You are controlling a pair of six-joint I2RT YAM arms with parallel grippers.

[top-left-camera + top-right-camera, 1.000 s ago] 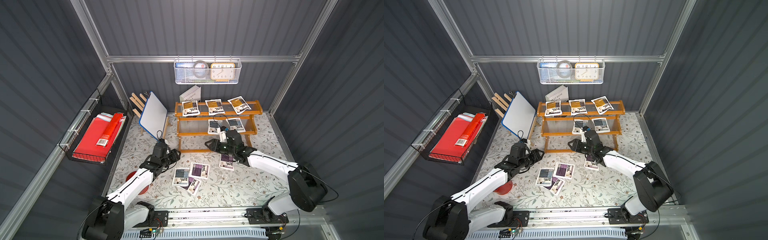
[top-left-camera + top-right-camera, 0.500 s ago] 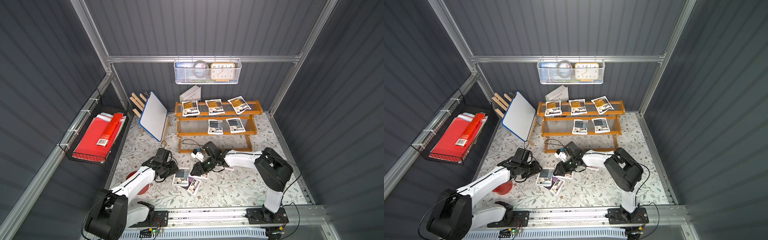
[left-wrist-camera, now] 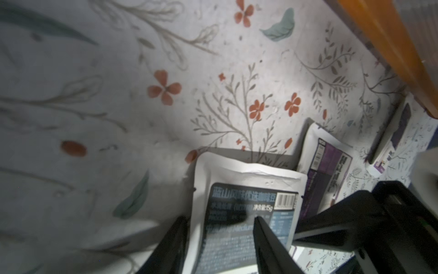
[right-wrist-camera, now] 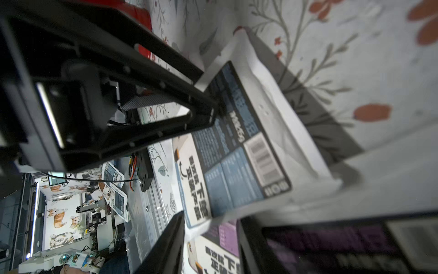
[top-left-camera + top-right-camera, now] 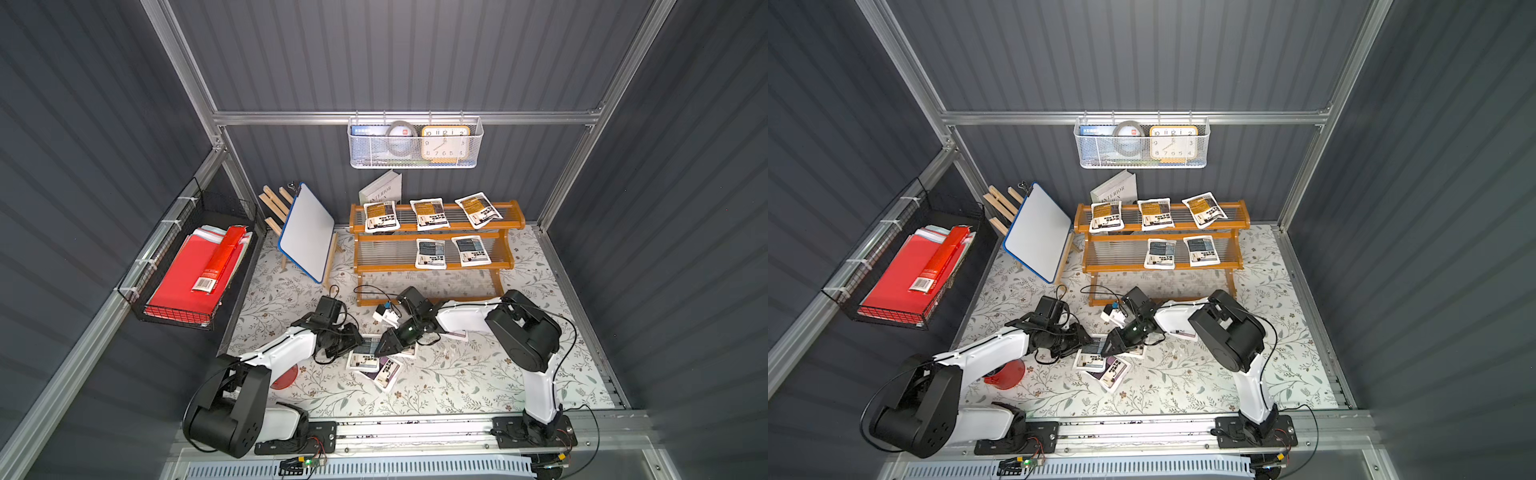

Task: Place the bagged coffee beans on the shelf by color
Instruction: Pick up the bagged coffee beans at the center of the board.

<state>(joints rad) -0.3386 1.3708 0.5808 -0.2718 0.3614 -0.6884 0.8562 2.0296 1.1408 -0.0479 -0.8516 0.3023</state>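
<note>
In a top view we saw the blue-grey pouch [image 5: 364,360] on the floral mat [image 5: 457,374] before the shelf [image 5: 432,268], long axis toward it, label end nearest. The left wrist view showed the left gripper [image 3: 220,218] half-open astride its side edge. The right wrist view showed the right gripper [image 4: 211,217] half-open at its plain end.

blue-grey pouch [image 3: 248,180]: bottom cut off | purple pouch [image 5: 459,334]: mostly under right arm [image 5: 461,318]

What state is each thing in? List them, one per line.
yellow pouches: three on top tier of shelf.
shelved blue-grey pouches: two on middle tier.
loose blue-grey pouch: flat on table.
left gripper: open over it.
purple pouches: unshelved, on table.
right gripper: open.
</note>
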